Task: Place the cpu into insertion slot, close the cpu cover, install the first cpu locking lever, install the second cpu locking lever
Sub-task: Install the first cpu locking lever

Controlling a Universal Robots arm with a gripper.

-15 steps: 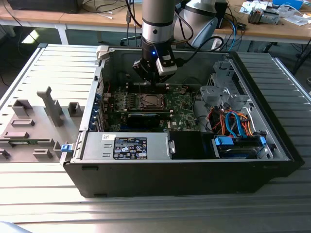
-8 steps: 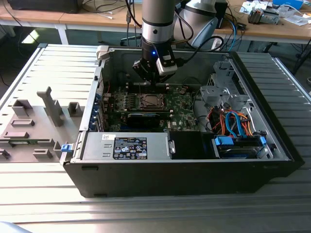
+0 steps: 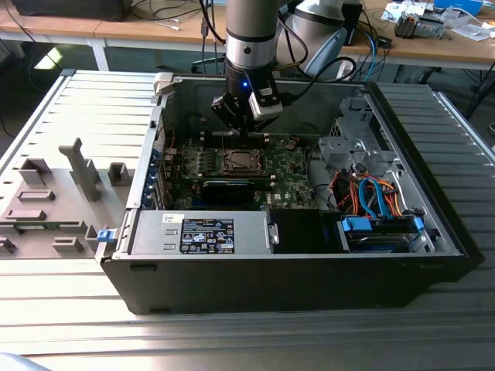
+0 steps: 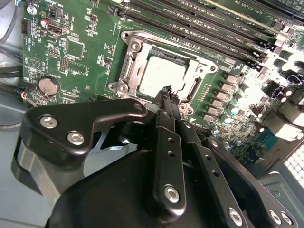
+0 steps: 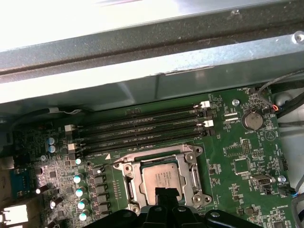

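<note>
Hovering just above the motherboard (image 3: 290, 174) inside the open computer case (image 3: 433, 216), the gripper (image 4: 167, 92) keeps its fingers closed together on nothing, its tip over the edge of the cpu (image 4: 164, 76), which lies in the insertion slot (image 5: 129, 189) under the closed cpu cover (image 5: 187, 164).

An open black computer case (image 3: 294, 286) lies on its side on a ribbed grey worktop (image 3: 93, 108), with a green motherboard (image 3: 290, 174) on its floor, a labelled power supply (image 3: 201, 232) along the near wall and a tangle of orange and blue cables (image 3: 371, 193) toward the exterior view's right. On the board sit a row of long narrow memory slots (image 5: 142, 128), a round coin battery (image 5: 251, 120) and small silver-topped capacitors (image 5: 78, 192). A grey plastic fixture (image 3: 54, 201) rests on the worktop at the exterior view's left, and wooden desks (image 3: 155, 27) stand behind
</note>
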